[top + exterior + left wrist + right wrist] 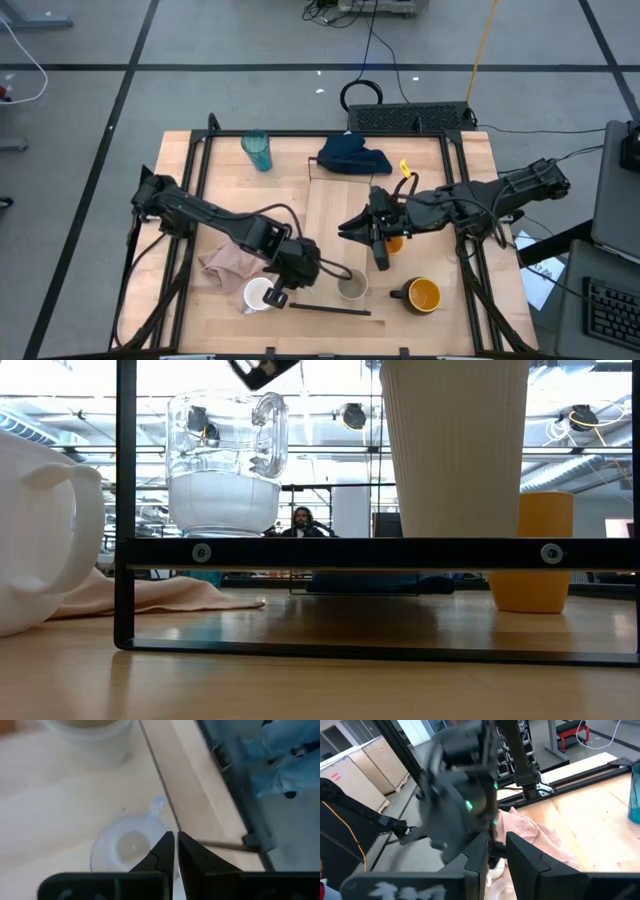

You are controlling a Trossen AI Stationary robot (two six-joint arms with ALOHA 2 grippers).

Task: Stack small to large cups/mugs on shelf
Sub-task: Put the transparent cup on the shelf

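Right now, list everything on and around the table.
teal tumbler: one, teal, far left of table
blue cloth: one, dark blue, far middle
pink cloth: one, pale pink, near left
white mug: one, white, near edge beside the pink cloth
clear cup: one, clear, below the left tool
beige cup: one, beige, near middle
orange cup: one, orange, by the right tool
dark mug: one, yellow inside, near right
board: one, pale wood, middle of table
person: one, far behind the table
left tool: shut, over the clear cup
right tool: above the table's middle
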